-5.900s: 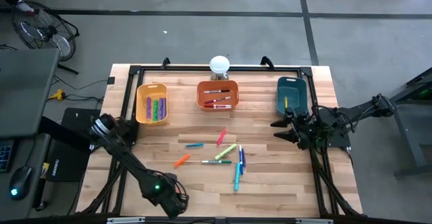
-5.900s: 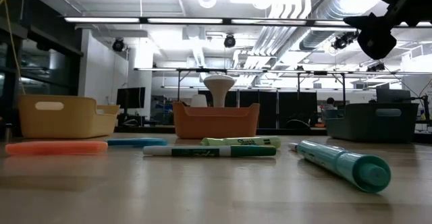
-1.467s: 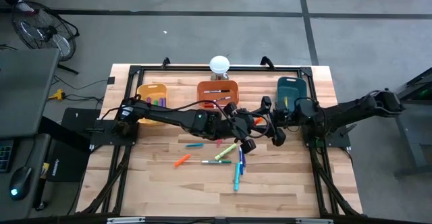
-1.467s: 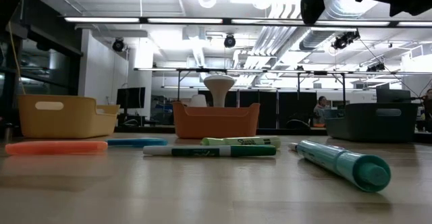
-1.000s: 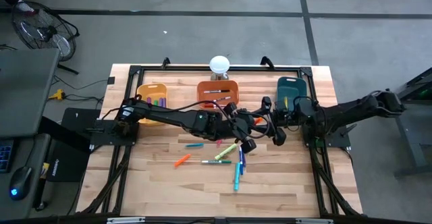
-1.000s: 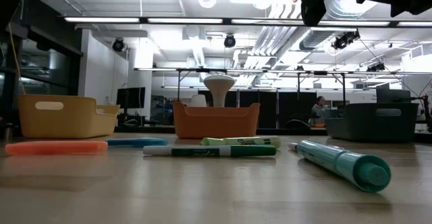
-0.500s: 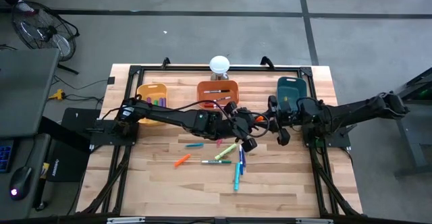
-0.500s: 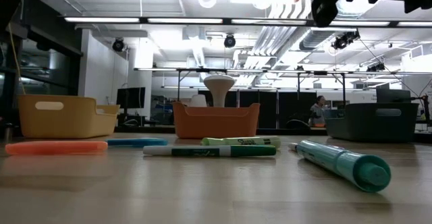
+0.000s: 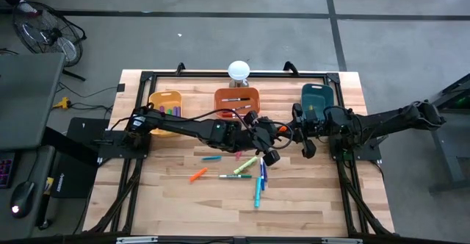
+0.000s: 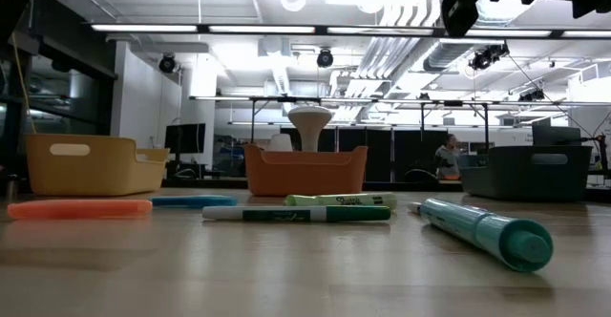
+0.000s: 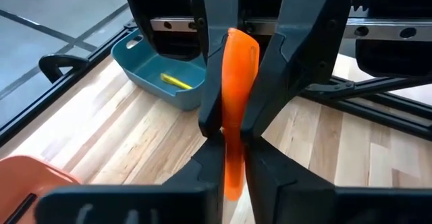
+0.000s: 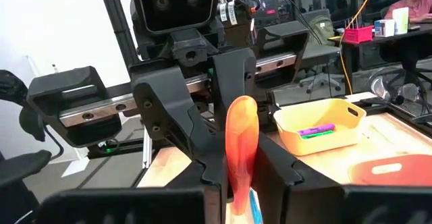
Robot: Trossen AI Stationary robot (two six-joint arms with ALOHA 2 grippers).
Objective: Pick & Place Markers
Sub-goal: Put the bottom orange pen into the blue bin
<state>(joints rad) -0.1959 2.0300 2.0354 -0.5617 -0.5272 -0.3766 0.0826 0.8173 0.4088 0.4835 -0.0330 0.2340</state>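
An orange marker (image 11: 237, 75) hangs in the air over the table's middle right (image 9: 282, 130), between my two grippers. My left gripper (image 11: 231, 142) reaches in from the left and is shut on one end of it. My right gripper (image 12: 241, 178) faces it from the right and is shut on the other end. Several more markers (image 9: 248, 167) lie loose on the wooden table (image 9: 176, 200); in the low view a teal marker (image 10: 482, 233) lies nearest. My left gripper pinches the orange marker's near end (image 11: 233, 158) between its two fingers, coming from the table's left and slanting slightly down. The fingers lie along the marker, which is clear of the table. My right gripper pinches the marker's other end (image 12: 241, 158) between its two fingers, coming level from the table's right. Its fingertips stand right against the left gripper's fingertips (image 12: 210, 162). The marker runs along the fingers.
A yellow bin (image 9: 165, 112), an orange bin (image 9: 236, 102) and a teal bin (image 9: 317, 103) stand in a row along the far edge, each with markers inside. A white round object (image 9: 239, 70) sits behind the orange bin. A black frame (image 9: 139, 79) borders the table.
My right gripper has shut on the free end of the orange marker, which my left gripper kept holding still in the air. The marker has not moved.
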